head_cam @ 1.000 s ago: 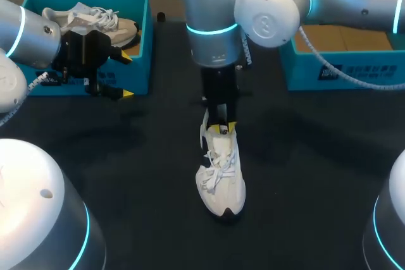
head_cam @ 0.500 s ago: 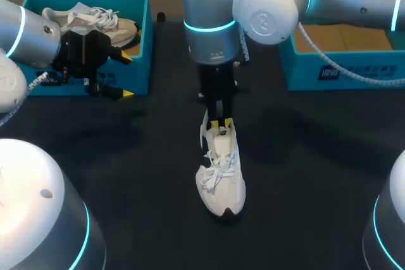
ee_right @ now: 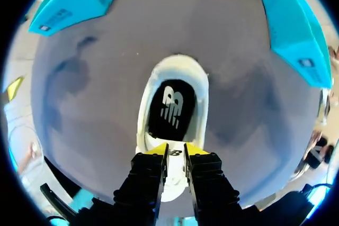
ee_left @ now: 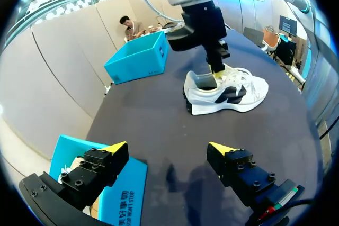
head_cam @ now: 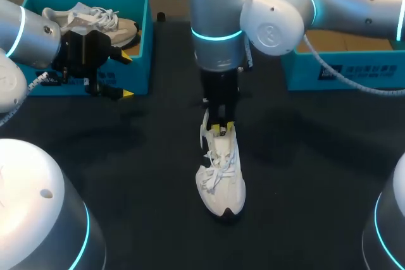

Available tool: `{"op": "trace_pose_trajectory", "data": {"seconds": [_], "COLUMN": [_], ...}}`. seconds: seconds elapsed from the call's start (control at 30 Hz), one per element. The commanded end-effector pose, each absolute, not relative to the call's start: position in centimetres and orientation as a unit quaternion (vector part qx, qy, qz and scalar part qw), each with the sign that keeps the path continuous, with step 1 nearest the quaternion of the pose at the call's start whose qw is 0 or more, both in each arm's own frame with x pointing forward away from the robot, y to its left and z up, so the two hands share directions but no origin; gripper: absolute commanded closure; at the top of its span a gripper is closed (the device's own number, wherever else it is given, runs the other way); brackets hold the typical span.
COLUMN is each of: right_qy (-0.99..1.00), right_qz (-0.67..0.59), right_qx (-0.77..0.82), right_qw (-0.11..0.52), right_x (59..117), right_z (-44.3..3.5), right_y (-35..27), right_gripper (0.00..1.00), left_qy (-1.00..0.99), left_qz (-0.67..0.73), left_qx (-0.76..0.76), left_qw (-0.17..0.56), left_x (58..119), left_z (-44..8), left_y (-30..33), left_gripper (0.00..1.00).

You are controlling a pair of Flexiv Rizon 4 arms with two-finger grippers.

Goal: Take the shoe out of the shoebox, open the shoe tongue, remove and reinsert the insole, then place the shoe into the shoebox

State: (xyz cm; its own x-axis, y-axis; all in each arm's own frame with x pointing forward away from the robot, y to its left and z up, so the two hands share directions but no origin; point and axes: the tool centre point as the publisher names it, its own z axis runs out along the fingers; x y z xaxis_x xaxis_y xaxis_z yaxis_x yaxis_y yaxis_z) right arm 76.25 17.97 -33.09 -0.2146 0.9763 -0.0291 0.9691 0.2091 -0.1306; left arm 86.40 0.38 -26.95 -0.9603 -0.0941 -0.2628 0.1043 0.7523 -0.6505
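A white sneaker (head_cam: 223, 178) stands upright on the black table, toe toward the front edge; the left wrist view shows it side-on (ee_left: 233, 92). My right gripper (head_cam: 219, 129) comes straight down at its heel end, fingers slightly open at the tongue (ee_right: 175, 153). Its black insole (ee_right: 170, 107) shows inside the opening, ahead of the fingers. My left gripper (head_cam: 125, 75) hangs open and holds nothing, in front of the left teal shoebox (head_cam: 147, 42). In its own view it (ee_left: 168, 149) hovers over that box's front wall (ee_left: 119, 194).
A second white sneaker (head_cam: 95, 20) lies in the left shoebox. Another teal box (head_cam: 354, 71) stands at the back right, also seen beyond the sneaker (ee_left: 139, 59). Bare black table surrounds the sneaker.
My right arm's wrist shifted slightly to the right while its gripper stayed at the tongue. The sneaker and my left arm have not moved.
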Motion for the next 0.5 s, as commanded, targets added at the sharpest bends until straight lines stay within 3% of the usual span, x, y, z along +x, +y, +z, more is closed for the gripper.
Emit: {"op": "trace_pose_trajectory", "data": {"seconds": [0.03,0.27,0.37,0.4,0.43,0.5], "right_qy": [-0.813,-0.893,-0.919,-0.922,-0.926,-0.920], "right_qz": [0.039,0.007,0.013,0.009,0.007,0.014], "right_qx": [-0.580,-0.445,-0.386,-0.376,-0.368,-0.377], "right_qw": [-0.005,-0.065,-0.085,-0.086,-0.088,-0.102], "right_x": [76.3,78.3,79.0,79.2,79.5,80.3], "right_z": [-30.3,-27.6,-26.6,-26.4,-26.2,-25.9], "right_y": [17.4,17.1,17.4,17.4,17.4,17.2], "right_gripper": [0.76,0.62,0.50,0.33,0.05,0.00], "left_qy": [0.926,0.926,0.926,0.926,0.926,0.926], "left_qz": [-0.350,-0.350,-0.350,-0.350,-0.350,-0.350], "left_qx": [0.003,0.003,0.003,0.003,0.003,0.003], "left_qw": [0.141,0.141,0.141,0.141,0.141,0.141], "left_x": [86.3,86.3,86.3,86.3,86.3,86.3], "left_z": [-26.9,-26.9,-26.9,-26.9,-26.9,-26.9], "left_y": [0.4,0.4,0.4,0.4,0.4,0.4], "left_gripper": [0.00,0.00,0.00,0.00,0.00,0.00]}}
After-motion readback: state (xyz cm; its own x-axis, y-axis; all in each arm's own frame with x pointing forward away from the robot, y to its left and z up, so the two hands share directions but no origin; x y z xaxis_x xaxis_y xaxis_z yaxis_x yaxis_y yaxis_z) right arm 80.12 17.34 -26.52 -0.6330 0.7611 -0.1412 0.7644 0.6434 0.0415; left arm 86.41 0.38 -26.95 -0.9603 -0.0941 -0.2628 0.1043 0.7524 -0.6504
